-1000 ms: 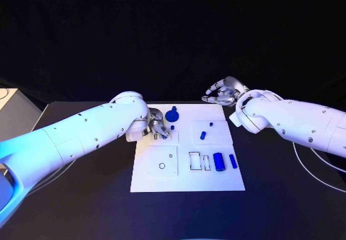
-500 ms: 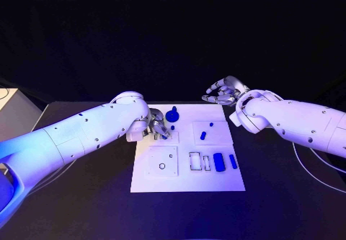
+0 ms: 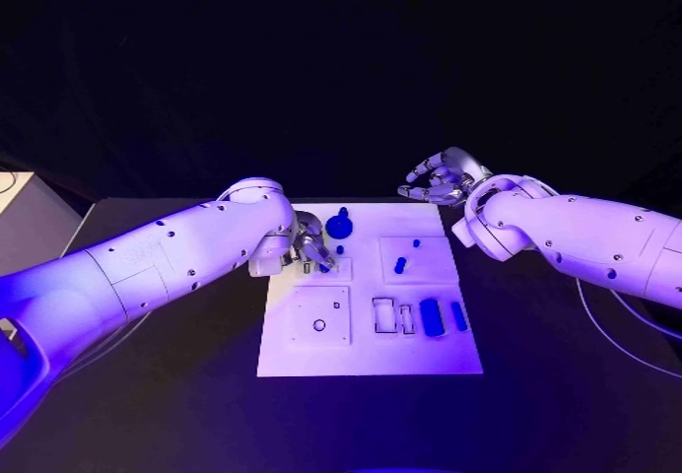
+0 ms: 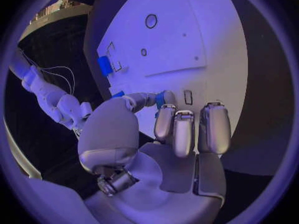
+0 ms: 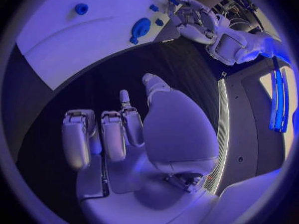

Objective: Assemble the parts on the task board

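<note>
Head view: the flat white task board (image 3: 370,345) lies on the black surface (image 3: 170,414); the silver left robot hand (image 3: 314,252) pinches a small blue part (image 4: 161,98) over it; the right robot hand (image 3: 443,177) hovers empty, fingers loosely spread

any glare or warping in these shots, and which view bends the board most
Head view: violet light falls evenly on the task board, no glare, edges straight. Left wrist view: fisheye curves the board's edges most. Right wrist view: board edge bends too.

a black table (image 3: 170,394) is lying under everything, and a pale box-like object (image 3: 26,222) is sitting at its nine o'clock edge, partly cut off.
</note>
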Motion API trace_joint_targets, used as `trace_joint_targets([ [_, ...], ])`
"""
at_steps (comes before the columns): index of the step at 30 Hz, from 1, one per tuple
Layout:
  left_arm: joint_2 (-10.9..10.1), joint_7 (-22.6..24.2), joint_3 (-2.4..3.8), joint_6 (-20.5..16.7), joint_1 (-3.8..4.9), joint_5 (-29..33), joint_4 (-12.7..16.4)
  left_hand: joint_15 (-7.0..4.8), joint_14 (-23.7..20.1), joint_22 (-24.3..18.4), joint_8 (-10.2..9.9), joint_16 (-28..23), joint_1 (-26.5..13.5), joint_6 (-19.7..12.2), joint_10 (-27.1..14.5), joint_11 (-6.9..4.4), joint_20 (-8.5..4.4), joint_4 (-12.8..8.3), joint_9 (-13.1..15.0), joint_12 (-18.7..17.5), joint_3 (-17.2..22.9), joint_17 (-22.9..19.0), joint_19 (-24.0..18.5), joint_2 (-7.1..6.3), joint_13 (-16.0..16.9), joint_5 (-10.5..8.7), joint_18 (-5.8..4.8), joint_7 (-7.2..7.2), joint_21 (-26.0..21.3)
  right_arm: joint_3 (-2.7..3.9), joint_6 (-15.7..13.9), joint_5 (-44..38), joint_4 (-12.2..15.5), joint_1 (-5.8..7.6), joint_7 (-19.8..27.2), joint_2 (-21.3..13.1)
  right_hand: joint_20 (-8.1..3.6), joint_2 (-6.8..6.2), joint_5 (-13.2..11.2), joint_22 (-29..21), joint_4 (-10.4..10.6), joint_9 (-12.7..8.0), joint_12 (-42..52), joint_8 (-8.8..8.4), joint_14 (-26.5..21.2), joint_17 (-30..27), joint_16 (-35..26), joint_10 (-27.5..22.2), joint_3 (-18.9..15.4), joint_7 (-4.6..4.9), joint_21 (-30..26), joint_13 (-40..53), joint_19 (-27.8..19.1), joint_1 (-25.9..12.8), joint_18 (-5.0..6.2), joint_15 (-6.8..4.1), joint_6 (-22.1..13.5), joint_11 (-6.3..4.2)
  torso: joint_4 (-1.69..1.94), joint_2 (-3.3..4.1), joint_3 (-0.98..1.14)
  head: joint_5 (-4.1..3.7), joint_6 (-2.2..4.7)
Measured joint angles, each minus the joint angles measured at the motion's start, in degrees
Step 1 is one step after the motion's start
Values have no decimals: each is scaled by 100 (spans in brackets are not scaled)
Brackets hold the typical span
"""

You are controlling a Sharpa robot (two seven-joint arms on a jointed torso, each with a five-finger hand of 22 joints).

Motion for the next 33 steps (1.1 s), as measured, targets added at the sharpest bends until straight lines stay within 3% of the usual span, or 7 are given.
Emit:
trace_joint_targets([
  [33,-72,74,-11,30,1,-99,54,0,0,6,-23,0,0,7,22,-20,0,0,17,0,0,0,0,0,0,18,0,-6,0,0,7,1,-1,0,-3,0,0,0,0,-2,0,4,0,23,0,0,0,0,0,-1,0,3,0,0,0,0,2,0,3,-3,0,15,-40],
])
